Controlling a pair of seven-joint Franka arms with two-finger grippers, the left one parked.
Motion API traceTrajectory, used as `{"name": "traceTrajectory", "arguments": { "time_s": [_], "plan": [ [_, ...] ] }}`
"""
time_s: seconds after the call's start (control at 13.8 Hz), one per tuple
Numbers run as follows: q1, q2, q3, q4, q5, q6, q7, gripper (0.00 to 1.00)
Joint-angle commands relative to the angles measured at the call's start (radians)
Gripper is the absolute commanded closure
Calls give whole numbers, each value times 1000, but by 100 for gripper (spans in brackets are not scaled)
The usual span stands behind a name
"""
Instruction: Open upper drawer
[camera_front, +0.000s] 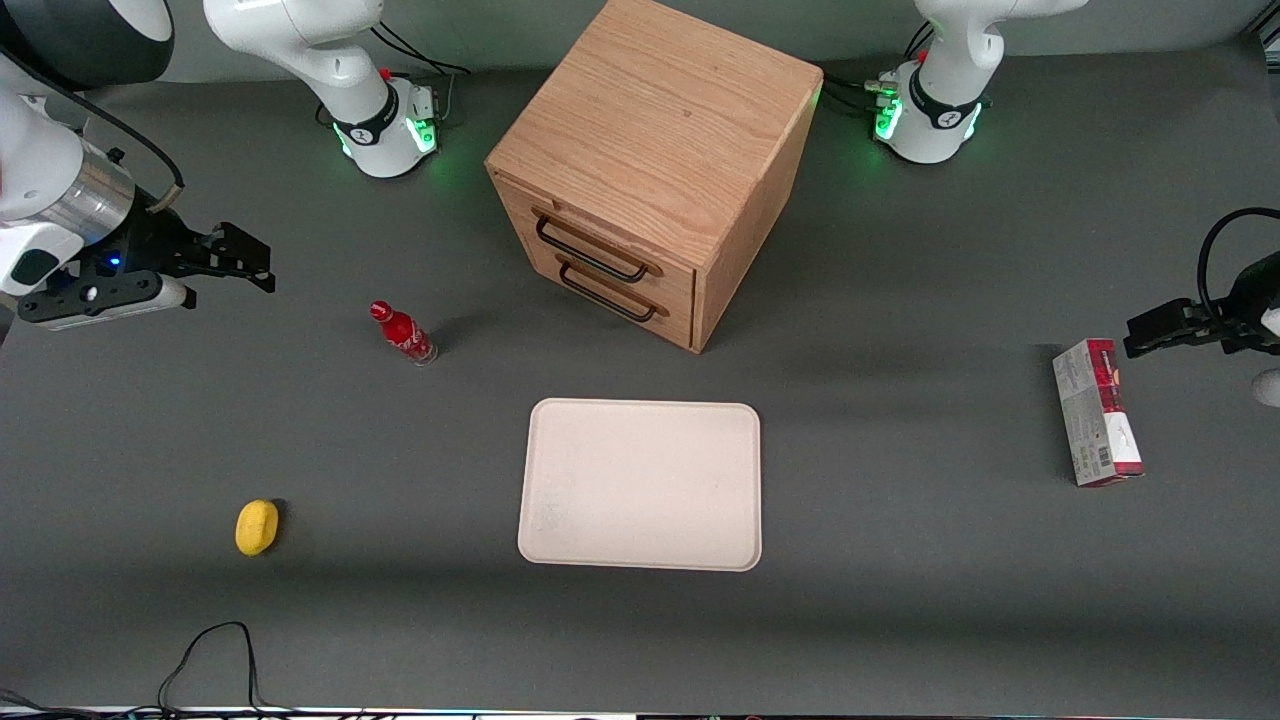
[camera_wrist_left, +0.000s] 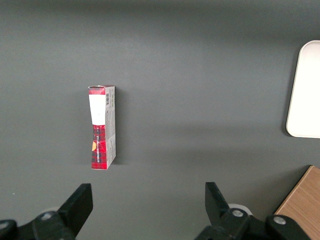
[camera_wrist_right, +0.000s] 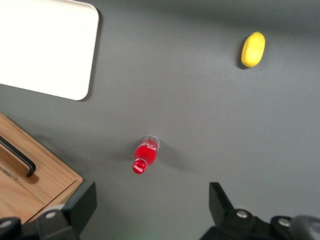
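The oak cabinet (camera_front: 660, 120) stands at the middle of the table, its front turned toward the working arm's end. The upper drawer (camera_front: 610, 232) is shut flush, with its long black handle (camera_front: 590, 251) above the lower drawer's handle (camera_front: 608, 295). My gripper (camera_front: 255, 262) hangs open above the table toward the working arm's end, well apart from the cabinet, with nothing between its fingers. The right wrist view shows the gripper (camera_wrist_right: 151, 200) over bare table, with a corner of the cabinet (camera_wrist_right: 45, 180) and one black handle (camera_wrist_right: 20, 159) at the frame's edge.
A red bottle (camera_front: 402, 333) lies between my gripper and the cabinet. A yellow fruit-like object (camera_front: 257, 526) lies nearer the front camera. A cream tray (camera_front: 640, 485) lies in front of the cabinet. A red-and-grey box (camera_front: 1097, 412) lies toward the parked arm's end.
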Motion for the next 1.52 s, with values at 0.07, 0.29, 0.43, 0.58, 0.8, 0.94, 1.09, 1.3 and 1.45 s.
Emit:
{"name": "traceTrajectory", "arguments": {
  "time_s": [0.07, 0.29, 0.43, 0.58, 0.8, 0.94, 1.09, 1.3, 1.45],
  "plan": [
    [-1, 10, -12, 32, -12, -29, -30, 0],
    [10, 66, 2, 124, -11, -88, -28, 0],
    [50, 85, 11, 150, -9, -95, -30, 0],
    [114, 151, 13, 215, -9, -95, -28, 0],
    [217, 226, 11, 296, 73, -95, -72, 0],
    [231, 275, 13, 339, 185, -102, -233, 0],
    [287, 323, 16, 350, 196, -96, -290, 0],
    [334, 407, 19, 365, 198, -54, -327, 0],
    [383, 436, 24, 385, 196, -47, -330, 0]
  ]
}}
